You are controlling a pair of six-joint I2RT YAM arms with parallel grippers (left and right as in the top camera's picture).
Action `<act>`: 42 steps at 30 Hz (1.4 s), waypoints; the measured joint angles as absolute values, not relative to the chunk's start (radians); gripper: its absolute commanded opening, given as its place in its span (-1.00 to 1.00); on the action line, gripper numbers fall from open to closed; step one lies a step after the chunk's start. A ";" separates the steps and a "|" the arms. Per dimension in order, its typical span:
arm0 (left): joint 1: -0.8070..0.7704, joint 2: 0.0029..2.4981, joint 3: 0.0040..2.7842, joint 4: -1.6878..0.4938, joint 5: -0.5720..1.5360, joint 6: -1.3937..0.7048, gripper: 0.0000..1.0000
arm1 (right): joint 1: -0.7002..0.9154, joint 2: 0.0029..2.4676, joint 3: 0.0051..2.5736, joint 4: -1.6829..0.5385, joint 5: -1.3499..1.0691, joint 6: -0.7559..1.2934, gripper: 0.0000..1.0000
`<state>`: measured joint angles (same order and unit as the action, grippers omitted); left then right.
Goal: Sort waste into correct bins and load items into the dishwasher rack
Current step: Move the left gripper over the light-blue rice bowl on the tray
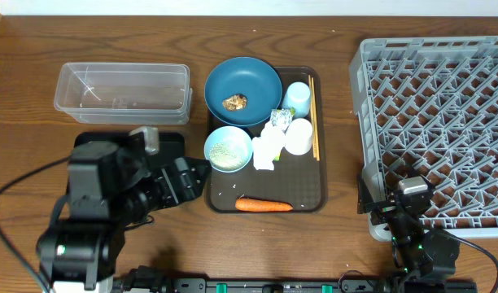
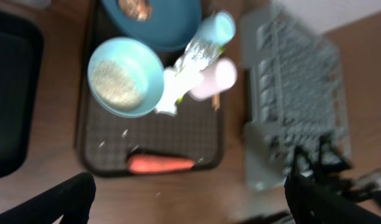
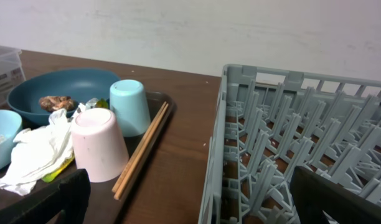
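Lying ahead of left pincer (image 2: pixel 189 193): carrot (image 2: pixel 160 164).

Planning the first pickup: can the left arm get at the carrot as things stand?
Probably yes. The carrot lies alone along the brown tray's near edge, apart from the napkins, and the open left claw is just beside that tray with nothing between.

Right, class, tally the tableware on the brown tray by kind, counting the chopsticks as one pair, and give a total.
Bowls: 2, the dark blue bowl and the pale blue bowl
Cups: 2, the light blue cup and the white cup
Chopstick pairs: 1, the wooden chopsticks
Total: 5
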<state>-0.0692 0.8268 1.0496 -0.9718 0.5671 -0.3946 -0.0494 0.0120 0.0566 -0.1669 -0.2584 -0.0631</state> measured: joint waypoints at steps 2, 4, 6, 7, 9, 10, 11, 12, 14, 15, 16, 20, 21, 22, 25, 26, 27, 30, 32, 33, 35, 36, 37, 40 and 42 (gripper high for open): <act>-0.128 0.852 1.056 -0.977 0.513 -0.385 0.95 | -0.049 0.012 0.057 -0.167 -0.259 -0.063 0.98; -0.193 0.865 1.056 -0.975 0.453 -0.381 0.96 | -0.049 0.012 0.057 -0.167 -0.258 -0.063 0.99; -0.249 0.870 1.056 -0.957 0.399 -0.376 0.96 | -0.049 0.012 0.057 -0.167 -0.258 -0.063 0.98; -0.276 0.870 1.056 -0.939 0.374 -0.373 0.95 | -0.049 0.012 0.057 -0.167 -0.259 -0.063 0.98; -0.309 0.870 1.057 -0.904 0.343 -0.368 0.96 | -0.049 0.012 0.057 -0.167 -0.259 -0.063 0.98; -0.317 0.870 1.058 -0.888 0.331 -0.367 0.96 | -0.049 0.012 0.057 -0.167 -0.258 -0.063 0.99; -0.321 0.870 1.058 -0.871 0.322 -0.366 0.96 | -0.049 0.012 0.057 -0.167 -0.259 -0.063 0.99; -0.323 0.870 1.058 -0.859 0.313 -0.365 0.96 | -0.049 0.012 0.057 -0.167 -0.259 -0.063 0.98; -0.323 0.870 1.059 -0.852 0.306 -0.365 0.95 | -0.049 0.012 0.057 -0.167 -0.259 -0.063 0.98; -0.323 0.870 1.059 -0.848 0.303 -0.365 0.96 | -0.049 0.012 0.057 -0.167 -0.259 -0.063 0.99; -0.323 0.872 1.059 -0.842 0.303 -0.365 0.95 | -0.049 0.012 0.057 -0.167 -0.259 -0.063 0.98; -0.323 0.916 1.060 -0.834 0.300 -0.361 0.96 | -0.049 0.012 0.057 -0.167 -0.259 -0.063 0.99; -0.325 0.938 1.061 -0.834 0.300 -0.357 0.96 | -0.049 0.012 0.057 -0.167 -0.259 -0.063 0.98; -0.329 0.967 1.063 -0.834 0.300 -0.352 0.96 | -0.049 0.012 0.057 -0.167 -0.259 -0.063 0.97; -0.361 1.081 1.067 -0.831 0.299 -0.329 0.96 | -0.049 0.012 0.057 -0.167 -0.258 -0.063 0.98; -0.374 1.126 1.067 -0.830 0.299 -0.320 0.95 | -0.049 0.012 0.057 -0.167 -0.259 -0.063 0.98; -0.387 1.168 1.067 -0.827 0.295 -0.313 0.96 | -0.049 0.012 0.057 -0.167 -0.259 -0.063 0.99; -0.418 1.272 1.067 -0.804 0.285 -0.300 0.96 | -0.049 0.012 0.057 -0.167 -0.259 -0.063 0.99; -0.432 1.323 1.067 -0.784 0.282 -0.290 0.96 | -0.049 0.012 0.057 -0.167 -0.259 -0.063 0.98; -0.438 1.342 1.067 -0.776 0.281 -0.287 0.96 | -0.049 0.012 0.057 -0.167 -0.258 -0.063 0.98; -0.446 1.375 1.067 -0.762 0.281 -0.284 0.96 | -0.049 0.012 0.057 -0.167 -0.259 -0.063 0.99; -0.448 1.390 1.067 -0.754 0.281 -0.283 0.96 | -0.049 0.012 0.057 -0.167 -0.259 -0.063 0.99; -0.449 1.403 1.067 -0.746 0.281 -0.283 0.96 | -0.049 0.012 0.057 -0.167 -0.259 -0.063 0.99; -0.449 1.440 1.067 -0.709 0.281 -0.282 0.96 | -0.049 0.012 0.057 -0.167 -0.258 -0.063 0.98; -0.449 1.464 1.067 -0.688 0.282 -0.280 0.96 | -0.049 0.012 0.057 -0.167 -0.259 -0.063 0.99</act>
